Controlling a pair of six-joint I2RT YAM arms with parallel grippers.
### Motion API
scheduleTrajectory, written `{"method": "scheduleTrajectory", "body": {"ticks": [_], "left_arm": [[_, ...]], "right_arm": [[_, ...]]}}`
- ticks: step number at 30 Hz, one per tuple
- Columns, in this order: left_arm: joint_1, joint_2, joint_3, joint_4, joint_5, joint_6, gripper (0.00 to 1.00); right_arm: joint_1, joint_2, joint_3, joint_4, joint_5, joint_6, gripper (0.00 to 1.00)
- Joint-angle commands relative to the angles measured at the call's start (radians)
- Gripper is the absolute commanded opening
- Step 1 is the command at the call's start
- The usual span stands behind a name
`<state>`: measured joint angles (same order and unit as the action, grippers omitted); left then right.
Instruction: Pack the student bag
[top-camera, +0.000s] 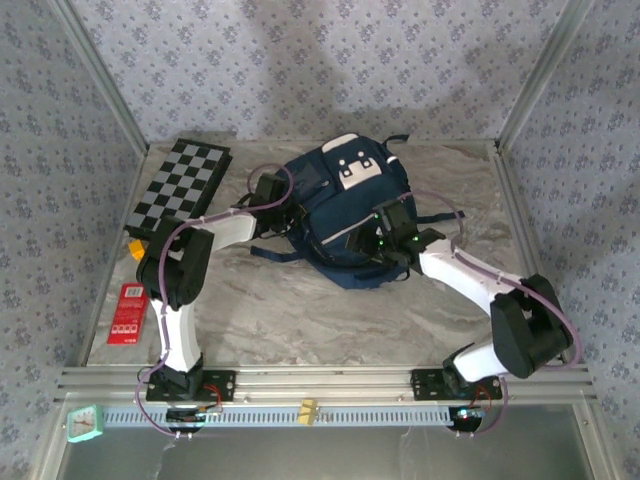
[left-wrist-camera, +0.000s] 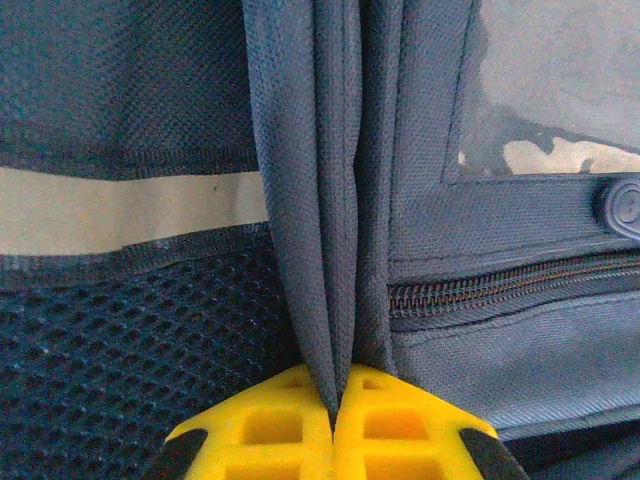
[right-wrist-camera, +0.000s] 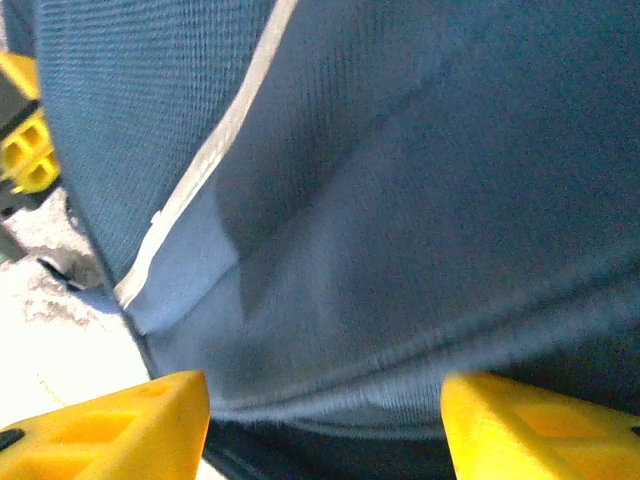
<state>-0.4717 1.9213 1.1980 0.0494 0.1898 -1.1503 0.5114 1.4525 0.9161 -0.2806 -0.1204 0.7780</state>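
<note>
**Top external:** The student bag (top-camera: 345, 215) lies slumped at the rear middle of the tabletop (top-camera: 300, 310), with 1 arm at each flank. The left gripper (top-camera: 268, 190) is at its left side and the right gripper (top-camera: 392, 238) at its near right edge. A chessboard (top-camera: 185, 185) and a red packet (top-camera: 127, 312) sit well apart to the left. Loose straps (top-camera: 272, 252) trail off the bag and look likely to snag.

**Left wrist:** The left gripper (left-wrist-camera: 335, 415) is clamped tight on a raised fold (left-wrist-camera: 335, 200) of the student bag (left-wrist-camera: 120, 90), between a mesh pocket (left-wrist-camera: 130, 350) and a zipper (left-wrist-camera: 500, 285). The cloth looks soft and limp. It will probably stretch and sag rather than lift whole, so seams and folds are the surest holds.

**Right wrist:** The right gripper (right-wrist-camera: 325, 410) stands wide, with navy fabric of the student bag (right-wrist-camera: 400, 200) bulging between its 2 fingers. No pinch is evident.
</note>
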Motion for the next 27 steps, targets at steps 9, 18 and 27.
{"method": "scheduleTrajectory", "body": {"ticks": [9,18,27], "left_arm": [[-0.097,-0.248,-0.139,0.001,-0.020,-0.122,0.00],[-0.155,-0.250,-0.081,-0.060,-0.086,-0.141,0.00],[-0.174,-0.292,-0.136,-0.020,-0.128,-0.165,0.00]], "right_arm": [[-0.185,0.196,0.359,-0.040,-0.059,-0.245,0.65],[-0.136,0.092,0.407,-0.231,0.036,-0.379,0.69],[0.170,0.075,0.406,-0.362,0.197,-0.166,0.66]]}}
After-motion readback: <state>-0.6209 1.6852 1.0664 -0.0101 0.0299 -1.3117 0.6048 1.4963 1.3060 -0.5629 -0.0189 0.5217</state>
